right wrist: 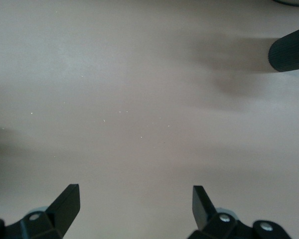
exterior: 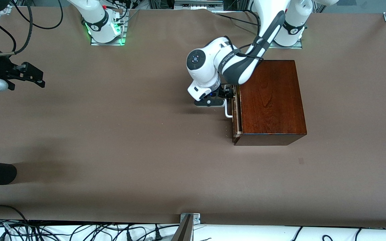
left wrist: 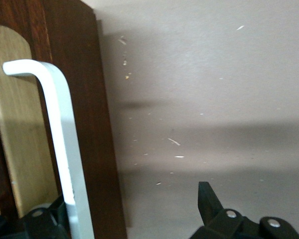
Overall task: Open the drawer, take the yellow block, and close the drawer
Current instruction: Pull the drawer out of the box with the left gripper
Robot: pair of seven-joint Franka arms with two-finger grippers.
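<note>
One wooden box [exterior: 271, 100], glossy reddish-brown, stood on the brown desk [exterior: 112, 134] toward the left arm's end, near that arm's base. Its single drawer [exterior: 236, 112] was pulled out only a narrow way, so that a thin strip of pale interior wood showed along the box's front edge; the drawer faced the right arm's end of the desk. One white U-shaped handle [exterior: 228, 107] projected from the drawer front. The left gripper [exterior: 227, 91] was at the end of this handle that lies farther from the front camera, its jaws spread wide with the white bar passing between them; in the left wrist view the handle [left wrist: 60, 144] ran close against one finger [left wrist: 45, 219] while the other finger [left wrist: 209, 201] stood well apart from it over bare desk. The right gripper [exterior: 34, 76] hung over the desk at the right arm's end, well apart from the box, waiting, its jaws wide and empty. No yellow block was visible in any view; the drawer's contents were hidden. Two arm bases stood along the desk's edge farthest from the front camera.
</note>
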